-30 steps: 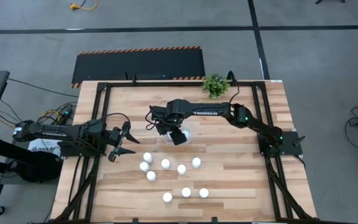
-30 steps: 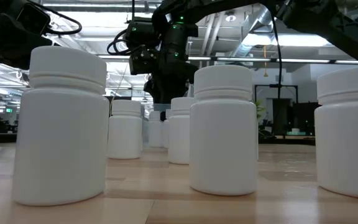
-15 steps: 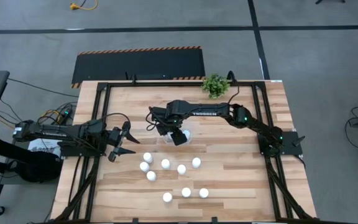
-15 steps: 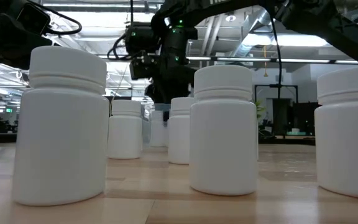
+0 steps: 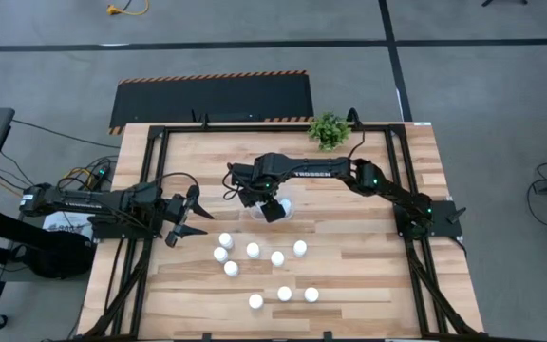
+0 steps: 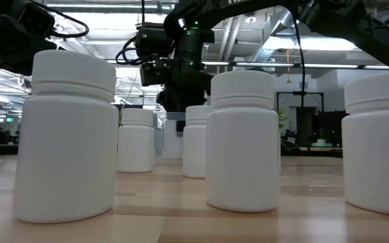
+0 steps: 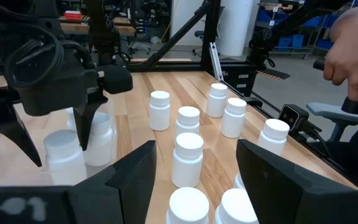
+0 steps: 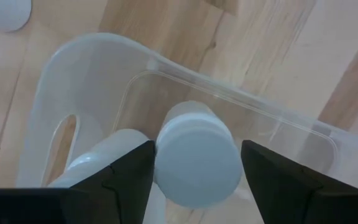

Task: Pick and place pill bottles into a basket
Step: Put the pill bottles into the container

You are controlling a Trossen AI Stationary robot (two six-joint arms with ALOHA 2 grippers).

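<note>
The right pincer (image 8: 194, 168) hangs over the clear basket (image 8: 92, 81), fingers spread beside a white bottle (image 8: 196, 154) standing inside. The left pincer (image 5: 186, 217) waits half-spread, empty, at the worktop's (image 5: 368, 275) left. Nine pill bottles (image 5: 253, 250) stand nearer the front edge.

A small green potted plant (image 5: 329, 130) is sitting at the far edge of a light wooden table (image 5: 368, 266); a black hazard-striped mat (image 5: 212, 98) is lying beyond.

basket (image 5: 283, 206) largely hidden under right pincer (image 5: 272, 211), contents unclear from above
</note>
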